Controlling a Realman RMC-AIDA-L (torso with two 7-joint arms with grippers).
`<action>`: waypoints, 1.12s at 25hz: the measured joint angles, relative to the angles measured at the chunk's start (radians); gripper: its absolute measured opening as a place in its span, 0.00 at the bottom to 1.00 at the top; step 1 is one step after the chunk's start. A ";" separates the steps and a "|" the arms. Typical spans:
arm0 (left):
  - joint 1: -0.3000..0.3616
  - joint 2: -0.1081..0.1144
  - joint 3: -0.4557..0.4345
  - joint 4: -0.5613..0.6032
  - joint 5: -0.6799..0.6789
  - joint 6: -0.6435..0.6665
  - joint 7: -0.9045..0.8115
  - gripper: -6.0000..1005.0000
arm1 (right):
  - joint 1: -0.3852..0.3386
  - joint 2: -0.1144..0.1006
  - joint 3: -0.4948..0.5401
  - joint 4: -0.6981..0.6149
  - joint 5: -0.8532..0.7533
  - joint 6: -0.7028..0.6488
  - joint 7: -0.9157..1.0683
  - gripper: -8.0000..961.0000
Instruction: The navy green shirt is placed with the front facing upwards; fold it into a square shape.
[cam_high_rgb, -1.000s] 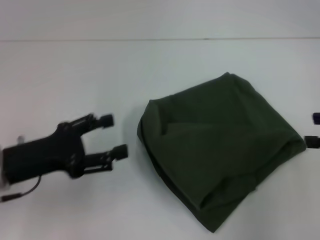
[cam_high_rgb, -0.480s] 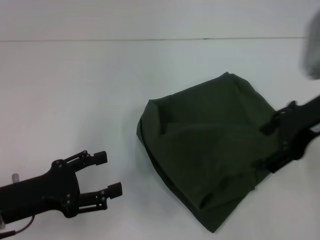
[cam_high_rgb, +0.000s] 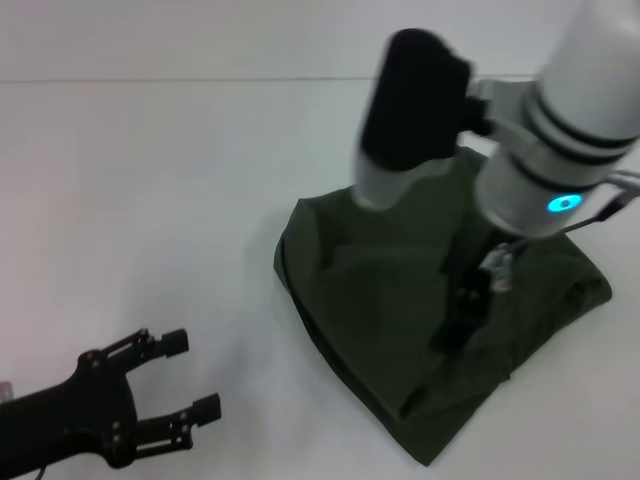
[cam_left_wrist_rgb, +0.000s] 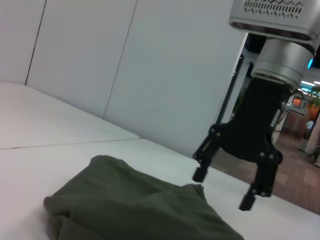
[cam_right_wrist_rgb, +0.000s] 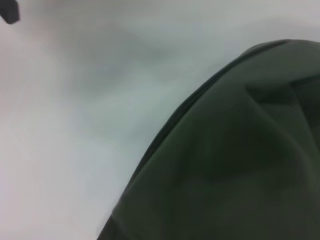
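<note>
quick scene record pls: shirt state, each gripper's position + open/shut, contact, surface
shirt: navy green shirt folded into a rough, rumpled square, lying right of centre; lettering not visible
left gripper: left gripper open, near-left over bare table, apart from the shirt
right gripper: right gripper open, fingers pointing down over the shirt's right part
contact: left none; right holds nothing, touching or just above cannot be told
surface: white table
</note>
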 joint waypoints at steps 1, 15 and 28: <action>0.004 0.000 -0.003 0.002 0.005 0.000 0.006 0.91 | 0.022 0.000 -0.033 0.024 0.007 0.018 0.027 0.95; 0.014 0.005 -0.077 0.030 0.083 0.011 0.052 0.91 | 0.242 0.001 -0.210 0.261 0.254 0.141 0.257 0.94; 0.012 0.012 -0.107 0.050 0.114 0.013 0.051 0.91 | 0.248 0.001 -0.332 0.252 0.324 0.114 0.411 0.93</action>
